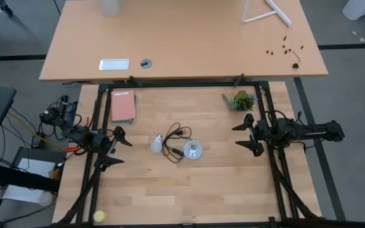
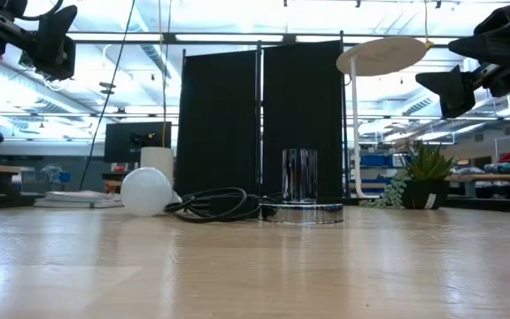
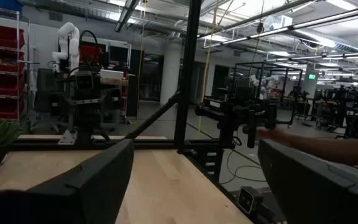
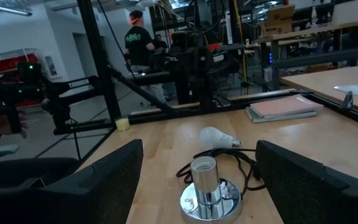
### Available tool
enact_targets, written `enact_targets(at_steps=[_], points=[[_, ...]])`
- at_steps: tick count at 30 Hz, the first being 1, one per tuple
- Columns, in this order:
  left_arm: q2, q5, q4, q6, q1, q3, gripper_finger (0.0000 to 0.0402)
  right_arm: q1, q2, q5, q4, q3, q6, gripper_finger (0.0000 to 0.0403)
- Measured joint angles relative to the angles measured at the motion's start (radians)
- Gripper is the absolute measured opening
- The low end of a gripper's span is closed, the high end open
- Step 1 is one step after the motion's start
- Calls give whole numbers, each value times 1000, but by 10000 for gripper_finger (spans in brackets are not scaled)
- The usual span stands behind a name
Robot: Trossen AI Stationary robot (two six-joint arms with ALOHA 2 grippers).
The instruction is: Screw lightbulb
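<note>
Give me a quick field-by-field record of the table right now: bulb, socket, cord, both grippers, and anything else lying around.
lightbulb: lying on its side on the table, left of the socket, not held
socket: upright on its round silvery base, empty
black cord: looped between lightbulb and socket
left gripper: open, raised at the table's left side, holding nothing
right gripper: open, raised at the table's right side, holding nothing
pink book: far left corner
small plant: far right corner
task progress: lightbulb not yet picked up

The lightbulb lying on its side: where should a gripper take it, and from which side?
Probably from above, across the white globe of the lightbulb. It lies flat on the table, screw base toward the far side of the table, so gripping the globe keeps the base free. The left gripper is nearer.
</note>
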State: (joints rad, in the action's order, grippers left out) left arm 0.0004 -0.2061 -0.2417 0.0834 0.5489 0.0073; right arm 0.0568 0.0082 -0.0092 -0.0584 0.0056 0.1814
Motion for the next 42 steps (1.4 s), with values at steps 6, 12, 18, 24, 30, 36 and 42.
enact_targets(at_steps=[6, 12, 18, 24, 30, 36, 42], points=[[0, 0, 0, 0, 0, 0, 351, 0, 0, 0, 0, 0, 0, 320], [0, 0, -10, 4, 0, 0, 351, 0, 0, 0, -51, 0, 0, 322], [0, 0, -11, 57, 0, 0, 351, 0, 0, 0, -155, 0, 48, 321], [0, 1, -11, 85, 1, 0, 351, 0, -1, 23, -181, 0, 40, 320], [0, 1, -42, 158, 1, 0, 351, 0, 0, 177, -195, 0, -23, 320], [0, 1, -59, 206, 1, 0, 351, 0, 0, 220, -197, 0, -27, 320], [0, -29, -86, 210, 1, 0, 351, 0, 0, 214, -195, 0, -17, 320]])
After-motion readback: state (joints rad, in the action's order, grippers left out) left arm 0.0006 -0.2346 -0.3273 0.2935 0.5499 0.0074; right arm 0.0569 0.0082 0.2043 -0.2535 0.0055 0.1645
